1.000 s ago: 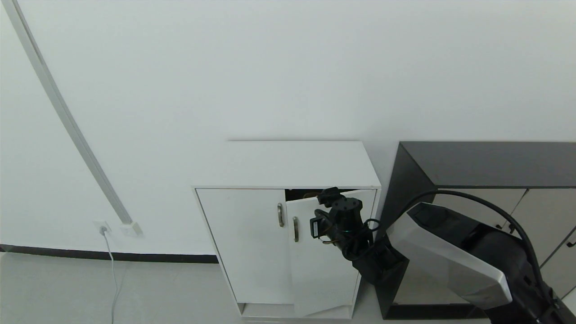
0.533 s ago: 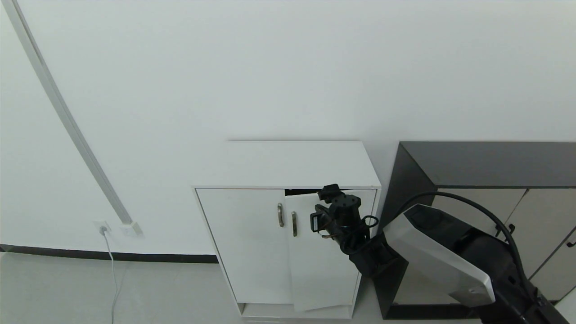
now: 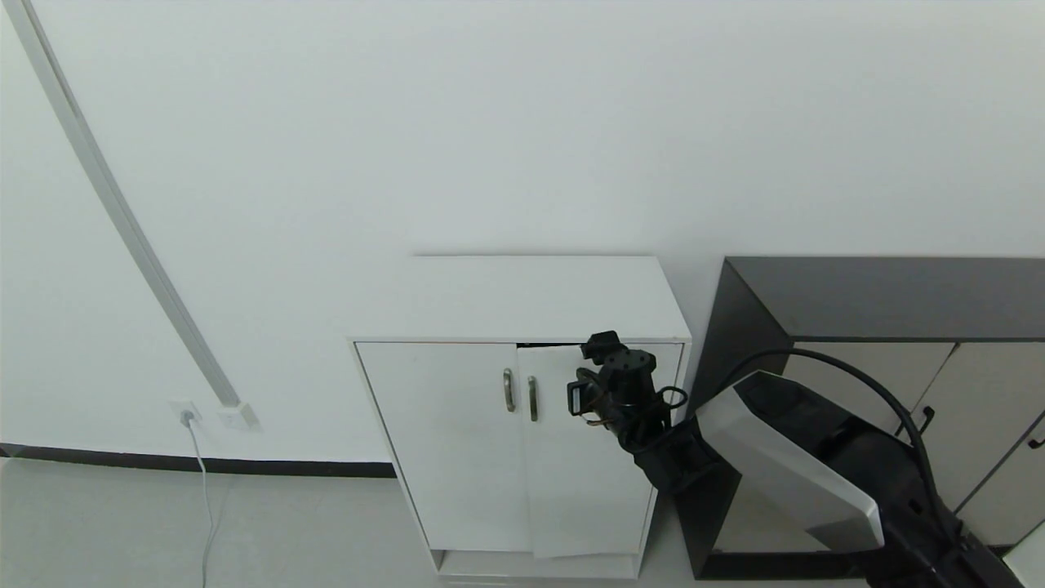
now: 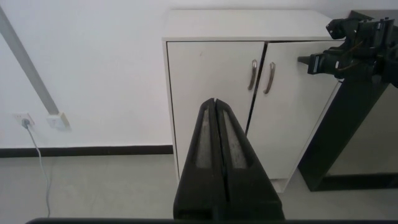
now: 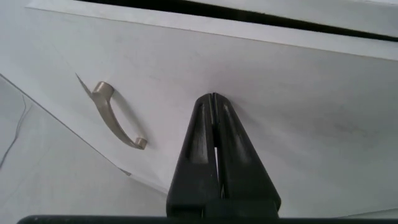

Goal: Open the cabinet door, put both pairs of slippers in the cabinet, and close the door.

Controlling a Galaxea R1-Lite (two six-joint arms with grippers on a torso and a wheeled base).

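Head view: the white cabinet [image 3: 535,298] sits against the wall [image 3: 522,122]. Its right door [image 3: 575,490] is almost shut, with just a thin dark gap along the top edge. The right pincer [image 5: 214,101] has its fingers squeezed together, holding nothing, with the tips right up against that door near the handle [image 5: 115,121]. The left pincer [image 4: 214,106] is closed up too, empty, hanging well back from the cabinet front.

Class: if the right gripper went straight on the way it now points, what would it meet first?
The right cabinet door; the right gripper, shut, looks almost against it, clear of the handle.
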